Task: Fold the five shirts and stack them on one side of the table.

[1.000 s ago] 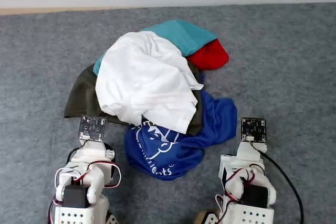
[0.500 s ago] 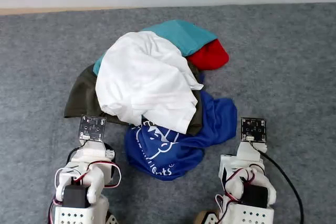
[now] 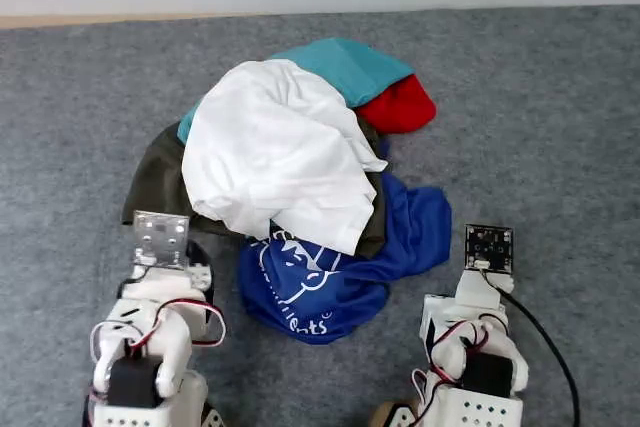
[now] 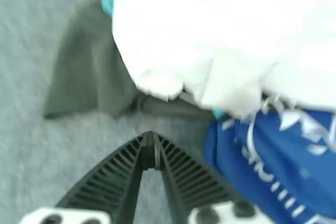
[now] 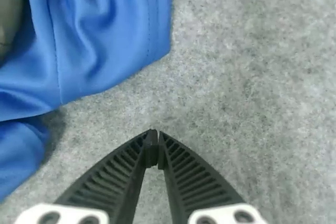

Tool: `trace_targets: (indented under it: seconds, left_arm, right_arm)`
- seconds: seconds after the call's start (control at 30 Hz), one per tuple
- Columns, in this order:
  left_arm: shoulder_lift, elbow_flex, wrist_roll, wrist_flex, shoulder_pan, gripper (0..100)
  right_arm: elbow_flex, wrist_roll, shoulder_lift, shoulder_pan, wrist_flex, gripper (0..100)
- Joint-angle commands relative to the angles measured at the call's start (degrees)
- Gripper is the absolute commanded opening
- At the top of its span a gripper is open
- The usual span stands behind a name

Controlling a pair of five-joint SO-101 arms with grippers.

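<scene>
Since the five shirts (image 3: 372, 209) lie tangled in one soft heap at the middle of the grey felt-covered table (image 3: 560, 97), each should lift limp and light. The crumpled white cotton shirt (image 3: 280, 152) on top, overlapping the sleek blue printed shirt (image 3: 330, 282), looks best pinched at a hem. Both the left gripper (image 4: 153, 150) and the right gripper (image 5: 153, 148) are closed on nothing.

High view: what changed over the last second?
The left gripper shifted slightly forward and to its left, with its fingers shut on nothing. The right gripper, also shut, barely moved. The shirts lie heaped as before.
</scene>
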Motion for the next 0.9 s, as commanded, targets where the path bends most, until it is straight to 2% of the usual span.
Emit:
trace_targets:
  seconds: [0.0, 0.1, 0.33, 0.6, 0.87]
  left_arm:
    - [-0.4, -7.6, 0.4, 2.7, 0.2, 1]
    - [-0.4, -11.6, 0.4, 6.3, 0.3, 1]
    - [1.7, -21.1, 0.2, 7.8, 0.3, 1]
    - [27.4, -40.3, 0.4, 12.4, -0.1, 1]
    - [49.9, -59.4, 0.4, 24.4, 0.2, 1]
  right_arm:
    - [1.1, -0.3, -0.8, -0.2, 0.4, 1.1]
    - [1.1, -0.3, -0.8, -0.2, 0.4, 1.1]
    - [1.1, -0.3, -0.8, -0.2, 0.4, 1.1]
    - [1.0, -0.3, -0.4, -0.2, 0.3, 1.1]
    - [1.0, -0.4, -0.4, -0.6, 0.3, 1.1]
